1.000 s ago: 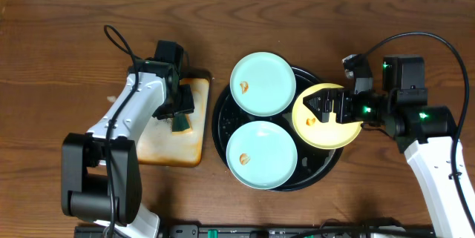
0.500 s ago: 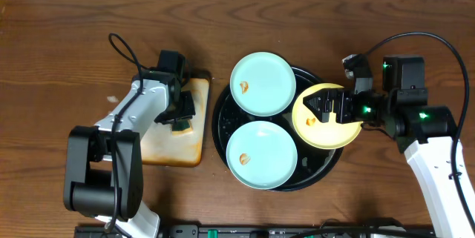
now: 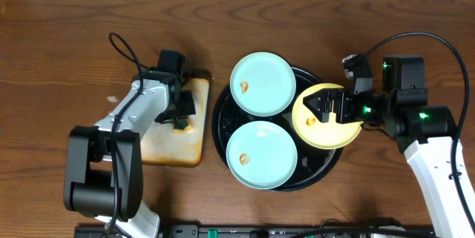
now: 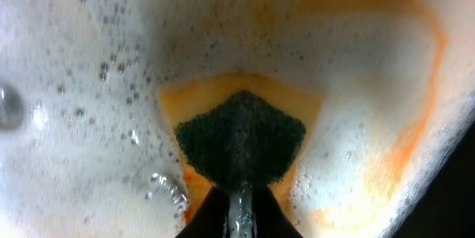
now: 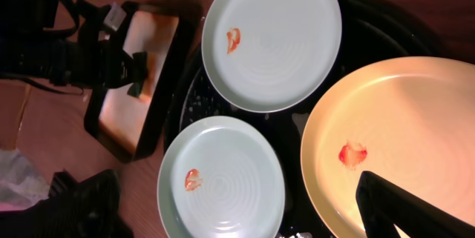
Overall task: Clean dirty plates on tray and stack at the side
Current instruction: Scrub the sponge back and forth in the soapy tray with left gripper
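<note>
The black tray (image 3: 312, 162) holds two mint-green dirty plates (image 3: 261, 84) (image 3: 261, 155), each with an orange smear. A yellow plate (image 3: 330, 130) with a red-orange smear (image 5: 353, 153) lies on the tray's right side and overhangs its rim. My right gripper (image 3: 324, 110) hovers open over this plate, and one dark finger (image 5: 404, 208) shows above it. My left gripper (image 4: 239, 197) is shut on a dark green sponge (image 4: 240, 140), which is pressed into white foam.
The sponge sits in a small rectangular orange-stained tray (image 3: 169, 145) left of the round tray. The left arm (image 3: 130, 112) reaches over it from the front left. Brown wooden table (image 3: 74, 53) surrounds both trays, and a pale wall edge runs along the back.
My left gripper has closed on the sponge, and the left arm has lowered slightly. The right arm and the plates have not moved.
</note>
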`<state>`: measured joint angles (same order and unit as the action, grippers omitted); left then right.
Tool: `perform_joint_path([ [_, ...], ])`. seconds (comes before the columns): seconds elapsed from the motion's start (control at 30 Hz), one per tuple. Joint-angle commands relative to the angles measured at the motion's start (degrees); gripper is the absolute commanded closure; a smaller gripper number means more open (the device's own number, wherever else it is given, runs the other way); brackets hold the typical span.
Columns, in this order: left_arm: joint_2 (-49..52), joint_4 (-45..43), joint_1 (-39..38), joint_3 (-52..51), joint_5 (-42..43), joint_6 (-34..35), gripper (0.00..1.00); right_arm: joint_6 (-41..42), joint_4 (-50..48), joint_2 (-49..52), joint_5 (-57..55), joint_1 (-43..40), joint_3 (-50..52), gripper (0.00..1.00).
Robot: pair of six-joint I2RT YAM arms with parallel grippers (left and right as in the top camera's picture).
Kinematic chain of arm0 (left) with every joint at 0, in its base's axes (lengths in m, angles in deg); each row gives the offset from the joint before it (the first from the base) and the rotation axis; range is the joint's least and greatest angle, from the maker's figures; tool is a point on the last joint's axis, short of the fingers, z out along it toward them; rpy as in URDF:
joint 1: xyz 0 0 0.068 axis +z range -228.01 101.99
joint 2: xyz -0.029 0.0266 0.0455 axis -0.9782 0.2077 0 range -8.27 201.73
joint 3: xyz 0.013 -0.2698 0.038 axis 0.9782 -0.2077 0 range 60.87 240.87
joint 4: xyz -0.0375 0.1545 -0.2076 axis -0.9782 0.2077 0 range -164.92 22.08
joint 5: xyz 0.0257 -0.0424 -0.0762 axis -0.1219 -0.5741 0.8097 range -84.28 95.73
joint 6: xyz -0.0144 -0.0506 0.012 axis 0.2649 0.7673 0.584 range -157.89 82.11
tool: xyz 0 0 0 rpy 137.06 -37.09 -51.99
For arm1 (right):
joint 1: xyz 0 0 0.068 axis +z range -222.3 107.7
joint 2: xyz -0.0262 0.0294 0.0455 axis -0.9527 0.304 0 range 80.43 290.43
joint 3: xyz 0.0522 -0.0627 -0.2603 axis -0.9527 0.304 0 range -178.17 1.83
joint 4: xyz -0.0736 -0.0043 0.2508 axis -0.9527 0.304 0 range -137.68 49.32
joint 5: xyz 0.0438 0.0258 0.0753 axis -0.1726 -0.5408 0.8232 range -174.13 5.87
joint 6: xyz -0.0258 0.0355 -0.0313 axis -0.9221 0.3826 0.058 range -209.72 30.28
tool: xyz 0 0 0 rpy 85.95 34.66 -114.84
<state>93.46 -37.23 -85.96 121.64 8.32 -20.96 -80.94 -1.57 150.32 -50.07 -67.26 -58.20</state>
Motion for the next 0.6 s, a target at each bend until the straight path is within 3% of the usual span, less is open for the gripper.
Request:
perform_joint_path([
  [0.0,-2.4,2.6,-0.2,1.9,-0.5,0.3,0.69,0.6,0.2,0.0,0.3,-0.5,-0.6,0.01],
  [0.03,-3.1,2.5,-0.2,2.0,-0.5,0.3,0.61,0.6,0.2,0.0,0.2,-0.5,-0.6,0.01],
  [0.13,-4.8,2.8,-0.2,2.0,-0.5,0.3,0.57,0.6,0.2,0.0,0.3,-0.5,-0.6,0.01],
  [0.57,-1.6,1.0,-0.2,-1.7,-0.7,0.3,0.56,0.6,0.2,0.0,0.3,-0.5,-0.6,0.01],
])
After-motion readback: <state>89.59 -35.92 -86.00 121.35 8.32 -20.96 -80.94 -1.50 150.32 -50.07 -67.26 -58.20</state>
